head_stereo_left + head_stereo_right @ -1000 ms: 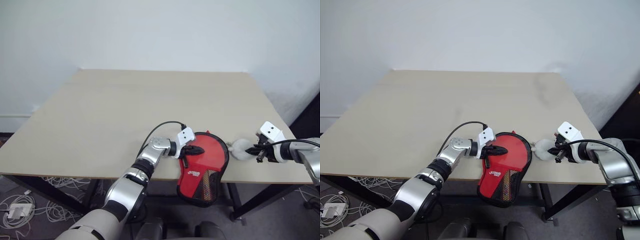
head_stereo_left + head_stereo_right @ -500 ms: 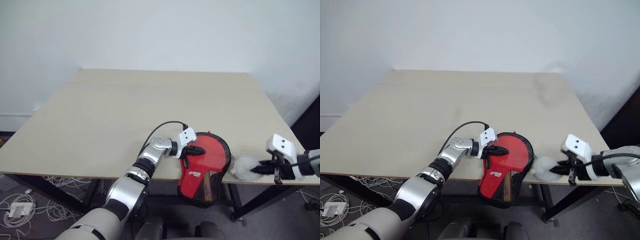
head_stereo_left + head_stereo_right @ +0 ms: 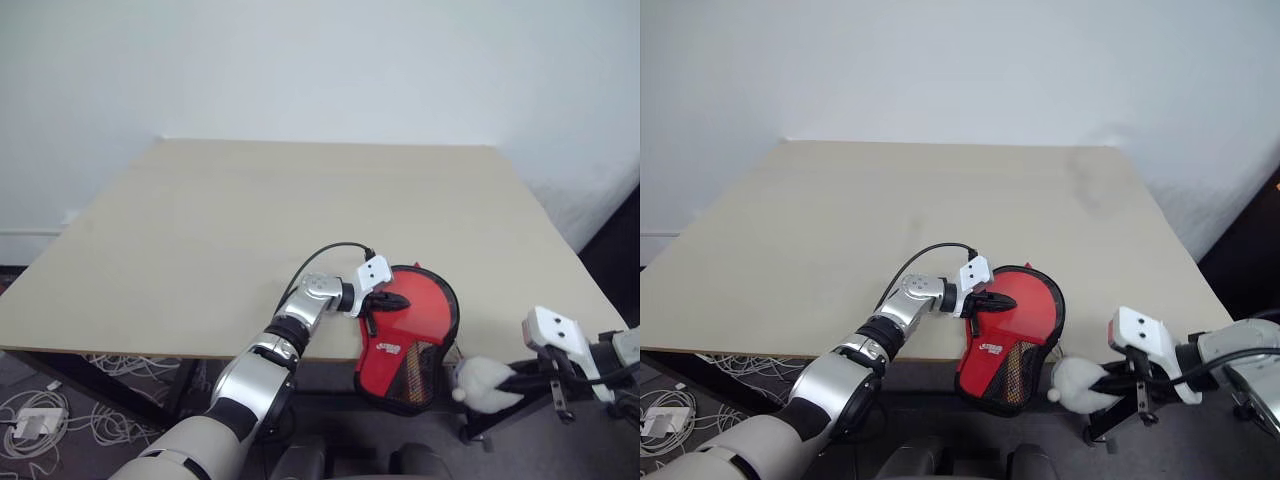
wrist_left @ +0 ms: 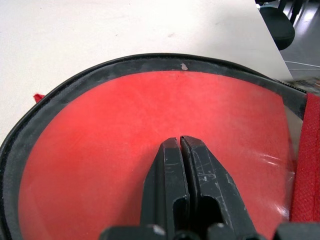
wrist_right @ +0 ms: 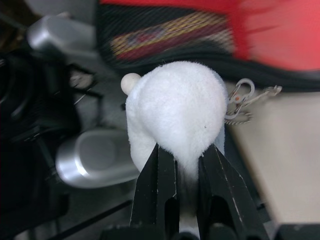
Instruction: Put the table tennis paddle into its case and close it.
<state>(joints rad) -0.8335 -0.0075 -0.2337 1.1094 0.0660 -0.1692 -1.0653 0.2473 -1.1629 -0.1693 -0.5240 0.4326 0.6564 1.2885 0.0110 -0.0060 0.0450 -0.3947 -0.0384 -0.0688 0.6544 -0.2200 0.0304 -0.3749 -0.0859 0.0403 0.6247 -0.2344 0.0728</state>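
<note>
The red case with black zip edging lies at the table's front edge, and its narrow mesh end hangs over the edge. My left gripper is shut and rests its tips on the case's round red face, with nothing between the fingers. In front of the table edge, to the right of the case, my right gripper is shut on a white fluffy ball. A small metal ring and chain run from the ball toward the case. The paddle is hidden.
The light wooden table stretches away to a white wall. White cables and a plug lie on the floor at the left. A black table leg stands under the right front corner.
My right gripper has carried the white ball from the table top beside the case toward me past the front edge. The left gripper and the case have stayed put.
</note>
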